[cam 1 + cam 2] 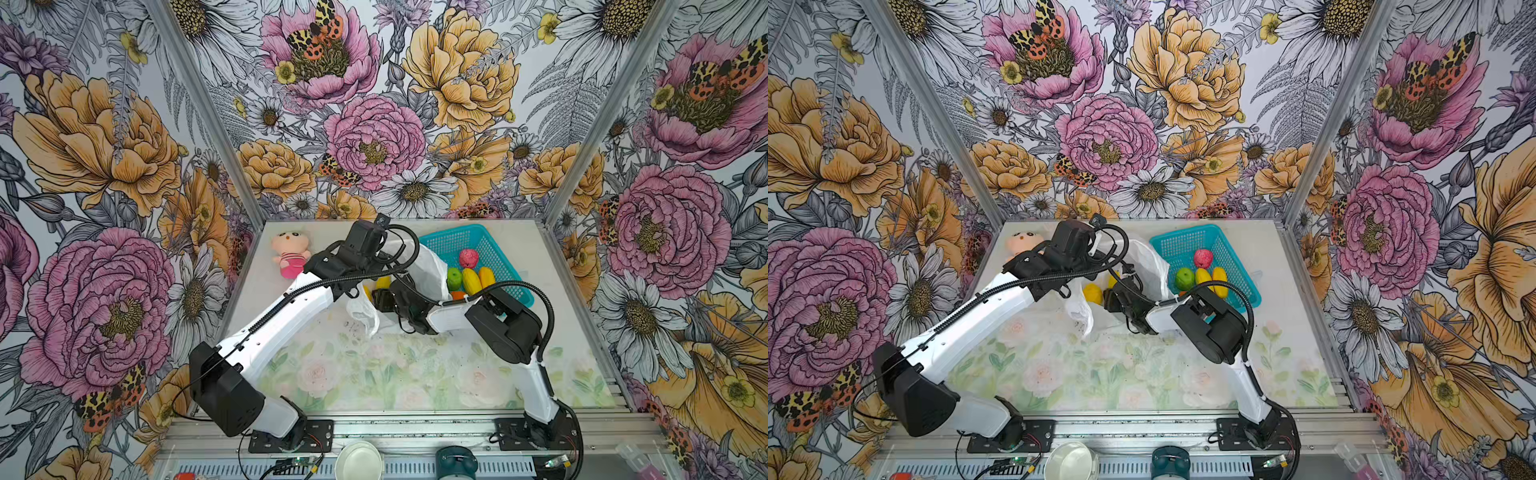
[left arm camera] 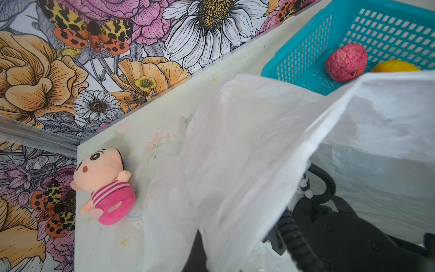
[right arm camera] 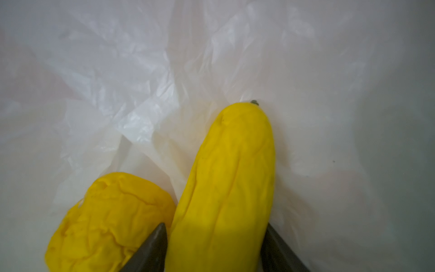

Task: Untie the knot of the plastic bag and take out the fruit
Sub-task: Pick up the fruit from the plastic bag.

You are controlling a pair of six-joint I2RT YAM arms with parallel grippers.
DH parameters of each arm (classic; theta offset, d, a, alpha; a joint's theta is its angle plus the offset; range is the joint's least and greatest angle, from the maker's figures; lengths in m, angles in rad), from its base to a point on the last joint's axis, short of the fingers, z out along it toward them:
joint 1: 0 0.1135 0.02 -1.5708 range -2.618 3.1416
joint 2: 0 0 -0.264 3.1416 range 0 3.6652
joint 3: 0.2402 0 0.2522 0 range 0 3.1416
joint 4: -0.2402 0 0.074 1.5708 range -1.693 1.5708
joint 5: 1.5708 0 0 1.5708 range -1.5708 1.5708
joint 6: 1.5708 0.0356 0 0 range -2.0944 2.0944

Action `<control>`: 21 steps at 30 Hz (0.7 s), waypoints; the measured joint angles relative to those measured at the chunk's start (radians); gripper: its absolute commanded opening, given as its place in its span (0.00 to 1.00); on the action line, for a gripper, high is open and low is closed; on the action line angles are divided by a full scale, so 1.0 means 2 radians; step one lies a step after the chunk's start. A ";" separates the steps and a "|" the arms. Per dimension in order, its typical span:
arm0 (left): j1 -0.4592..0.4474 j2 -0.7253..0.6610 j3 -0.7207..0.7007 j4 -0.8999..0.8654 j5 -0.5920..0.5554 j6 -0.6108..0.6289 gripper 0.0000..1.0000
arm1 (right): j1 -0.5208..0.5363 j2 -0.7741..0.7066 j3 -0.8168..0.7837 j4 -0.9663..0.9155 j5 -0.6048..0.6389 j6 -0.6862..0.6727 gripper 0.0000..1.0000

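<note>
In both top views the bag lay on the worktop beside the basket, left hand clenched on its raised rim. Left wrist view: its film stretched taut. Right wrist view: right hand straddled a yellow fruit inside the bag, grip unclear.

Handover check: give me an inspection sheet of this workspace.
Surface: pale floral-print tabletop, dark specks mid-table.
Job's things: translucent white plastic bag open, no knot seen; long yellow fruit and rounder yellow fruit inside; pink-red bumpy ball, green fruit in teal mesh basket.
Clutter: pink plush doll, far corner.
Tools: left tool hidden, shut on raised bag; right tool straddles long yellow fruit, grip unconfirmed.
Cables: black corrugated conduits arch off both arms.
Surroundings: floral-papered walls.
</note>
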 measured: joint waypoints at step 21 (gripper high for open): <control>0.000 0.027 0.007 -0.011 -0.002 0.000 0.00 | -0.017 -0.108 -0.163 0.180 -0.047 -0.096 0.12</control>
